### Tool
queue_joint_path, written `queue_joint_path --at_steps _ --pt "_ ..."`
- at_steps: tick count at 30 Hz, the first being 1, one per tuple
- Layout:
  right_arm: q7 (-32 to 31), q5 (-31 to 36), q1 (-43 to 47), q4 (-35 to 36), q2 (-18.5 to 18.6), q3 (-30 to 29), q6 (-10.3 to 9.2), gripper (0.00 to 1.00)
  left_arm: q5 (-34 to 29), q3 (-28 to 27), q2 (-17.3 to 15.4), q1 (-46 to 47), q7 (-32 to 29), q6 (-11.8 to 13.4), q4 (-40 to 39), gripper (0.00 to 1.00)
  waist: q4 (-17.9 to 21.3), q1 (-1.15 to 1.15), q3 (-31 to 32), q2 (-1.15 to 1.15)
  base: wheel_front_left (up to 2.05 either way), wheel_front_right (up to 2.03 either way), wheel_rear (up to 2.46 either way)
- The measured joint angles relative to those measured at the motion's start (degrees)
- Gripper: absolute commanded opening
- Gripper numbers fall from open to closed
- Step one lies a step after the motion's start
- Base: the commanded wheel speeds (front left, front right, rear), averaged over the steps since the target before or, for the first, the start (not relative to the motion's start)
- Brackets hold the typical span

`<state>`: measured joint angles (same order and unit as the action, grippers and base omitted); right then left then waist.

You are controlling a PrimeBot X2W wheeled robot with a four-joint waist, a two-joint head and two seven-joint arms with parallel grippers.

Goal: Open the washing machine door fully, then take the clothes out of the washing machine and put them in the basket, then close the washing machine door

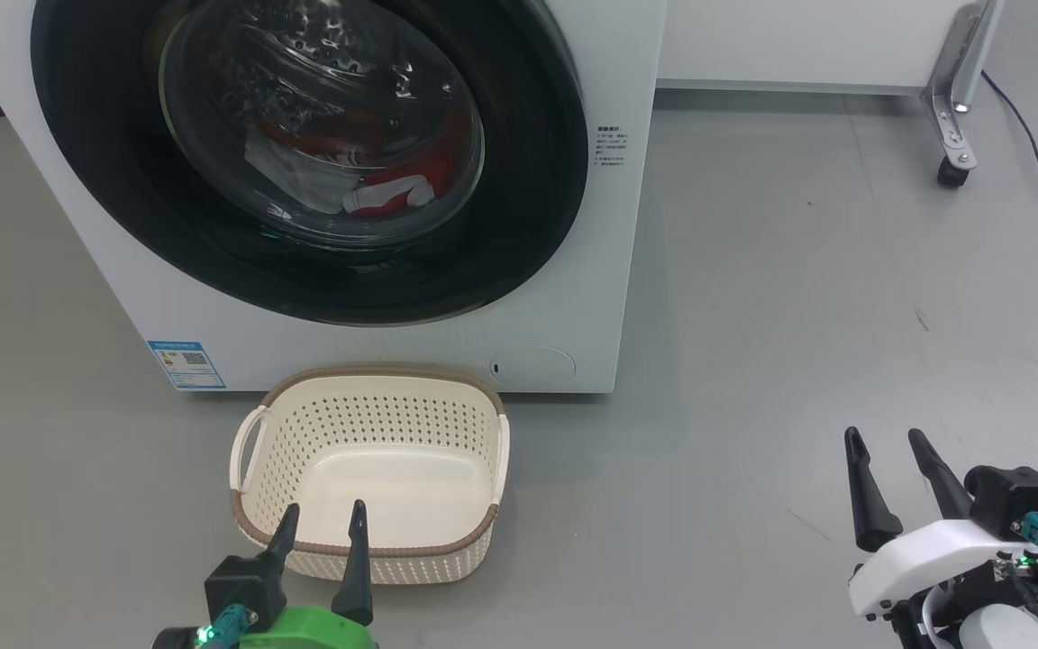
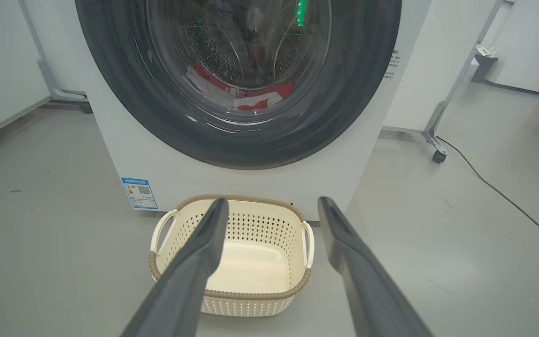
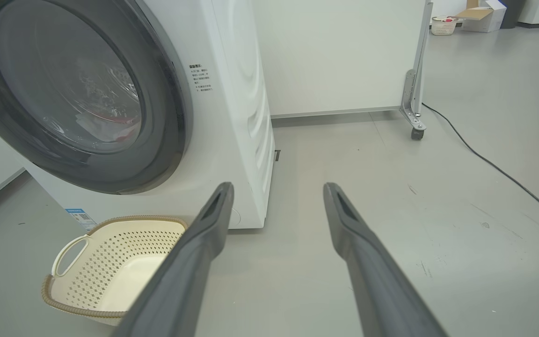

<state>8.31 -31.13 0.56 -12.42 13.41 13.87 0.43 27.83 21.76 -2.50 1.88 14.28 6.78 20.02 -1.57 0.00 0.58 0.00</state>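
Black-rimmed door (image 1: 303,279) shut over clothes (image 1: 393,191); basket (image 1: 366,370) below; cable (image 1: 1035,153) rightward; left fingers (image 1: 357,559), right fingers (image 1: 866,505) apart.

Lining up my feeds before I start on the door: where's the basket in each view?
Head view: basket low and left of centre, on the floor against the washing machine.
Left wrist view: basket lower centre.
Right wrist view: basket bottom left corner.
Shared landmark: the blue label on the machine's lower front, above the basket's left handle.

Basket (image 2: 251,296) before closed washing machine door (image 2: 236,150)
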Motion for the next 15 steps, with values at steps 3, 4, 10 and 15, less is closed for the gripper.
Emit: queue_joint_path --at_steps 3,4,10,15 --pt "0.00 0.00 -0.01 -0.03 0.01 0.00 0.00 1.00 0.00 0.01 0.00 0.01 0.00 0.00 0.10 1.00 0.02 0.00 -0.05 0.00 0.00 0.00 0.00" --pt "0.00 0.00 -0.01 -0.07 0.02 0.00 0.00 1.00 0.01 0.01 0.00 0.02 0.00 0.00 0.15 1.00 0.02 0.00 -0.08 0.00 0.00 0.00 0.00" --pt "0.00 0.00 -0.02 -0.38 0.05 0.18 0.09 1.00 0.38 0.05 0.00 0.21 0.00 0.01 0.48 1.00 -0.02 0.00 -0.19 0.00 0.00 0.00 0.00" --pt "0.10 -0.16 -0.06 -0.31 0.00 0.07 0.49 1.00 0.38 0.14 0.00 0.54 0.00 0.01 0.60 1.00 -0.15 0.00 -0.29 0.00 0.00 0.00 0.00"
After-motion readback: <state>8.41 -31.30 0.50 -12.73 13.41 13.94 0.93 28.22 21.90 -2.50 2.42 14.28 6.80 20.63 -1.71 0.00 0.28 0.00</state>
